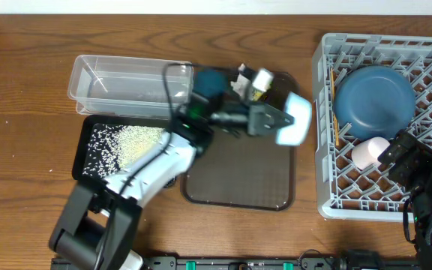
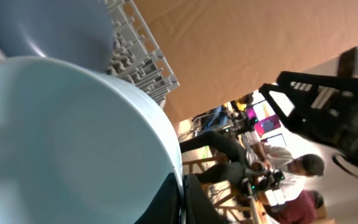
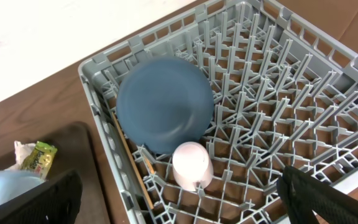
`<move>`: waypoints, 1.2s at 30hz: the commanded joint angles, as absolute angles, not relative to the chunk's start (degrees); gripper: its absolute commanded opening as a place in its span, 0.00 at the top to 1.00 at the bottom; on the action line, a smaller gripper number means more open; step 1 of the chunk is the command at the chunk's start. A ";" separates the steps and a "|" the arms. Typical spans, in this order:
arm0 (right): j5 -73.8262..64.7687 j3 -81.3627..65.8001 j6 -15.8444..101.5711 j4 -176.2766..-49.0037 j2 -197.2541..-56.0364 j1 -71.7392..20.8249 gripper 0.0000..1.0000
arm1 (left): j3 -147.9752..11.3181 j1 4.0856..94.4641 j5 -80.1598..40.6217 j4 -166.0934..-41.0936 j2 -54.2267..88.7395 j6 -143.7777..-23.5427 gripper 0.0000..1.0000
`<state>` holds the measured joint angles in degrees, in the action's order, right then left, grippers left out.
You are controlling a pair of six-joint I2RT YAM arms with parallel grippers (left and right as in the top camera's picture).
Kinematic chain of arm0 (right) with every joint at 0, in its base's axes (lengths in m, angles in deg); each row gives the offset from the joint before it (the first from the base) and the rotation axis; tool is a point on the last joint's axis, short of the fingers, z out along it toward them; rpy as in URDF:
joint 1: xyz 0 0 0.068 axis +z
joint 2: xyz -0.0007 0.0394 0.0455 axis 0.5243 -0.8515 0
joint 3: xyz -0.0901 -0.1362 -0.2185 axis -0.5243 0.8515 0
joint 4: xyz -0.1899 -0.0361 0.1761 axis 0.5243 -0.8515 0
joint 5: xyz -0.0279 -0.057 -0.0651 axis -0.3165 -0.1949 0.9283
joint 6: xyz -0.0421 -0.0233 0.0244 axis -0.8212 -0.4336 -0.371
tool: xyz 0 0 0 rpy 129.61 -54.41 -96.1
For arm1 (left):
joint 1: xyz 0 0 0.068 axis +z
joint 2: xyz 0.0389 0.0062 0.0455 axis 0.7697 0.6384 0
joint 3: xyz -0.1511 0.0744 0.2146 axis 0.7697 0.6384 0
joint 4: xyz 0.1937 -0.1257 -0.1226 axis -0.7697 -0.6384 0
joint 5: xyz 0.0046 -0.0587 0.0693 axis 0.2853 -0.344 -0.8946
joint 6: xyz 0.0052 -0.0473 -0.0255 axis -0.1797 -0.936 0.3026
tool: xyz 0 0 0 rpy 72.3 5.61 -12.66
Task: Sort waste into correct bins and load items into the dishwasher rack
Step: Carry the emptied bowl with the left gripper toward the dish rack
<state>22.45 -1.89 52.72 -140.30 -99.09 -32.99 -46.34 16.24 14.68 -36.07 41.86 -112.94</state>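
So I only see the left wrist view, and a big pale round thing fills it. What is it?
Observer: A pale green bowl, held by the left gripper over the brown tray, at its right edge.
Visitor: And that grey grid behind it?
Observer: A dishwasher rack, holding a dark blue dish and a pink cup.
Visitor: Any rubbish around?
Observer: A crumpled tissue and a snack wrapper lie on the tray.

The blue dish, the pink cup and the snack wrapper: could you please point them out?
Blue dish [image 3: 165,104], right wrist view, centre of its blue surface.
Pink cup [image 3: 191,163], right wrist view, its rounded body.
Snack wrapper [image 3: 41,157], right wrist view, its printed face.
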 commanded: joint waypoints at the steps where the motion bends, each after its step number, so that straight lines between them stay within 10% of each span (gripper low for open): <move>1: 23.00 -2.48 53.35 -140.37 -99.09 -33.90 0.01 | -46.73 10.80 5.87 -33.51 42.34 -117.20 0.94; 18: 23.00 -2.48 53.35 -140.37 -99.09 -33.90 0.01 | -47.28 -1.66 -3.14 -7.78 53.11 -131.17 0.93; 36: 23.00 -2.48 53.38 -140.37 -99.09 -33.90 0.01 | -53.62 -3.65 -2.85 -7.26 62.49 -135.84 0.89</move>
<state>22.43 -1.89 52.72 -140.30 -99.09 -32.99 -51.61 -3.48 -3.20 -7.70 62.21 -135.60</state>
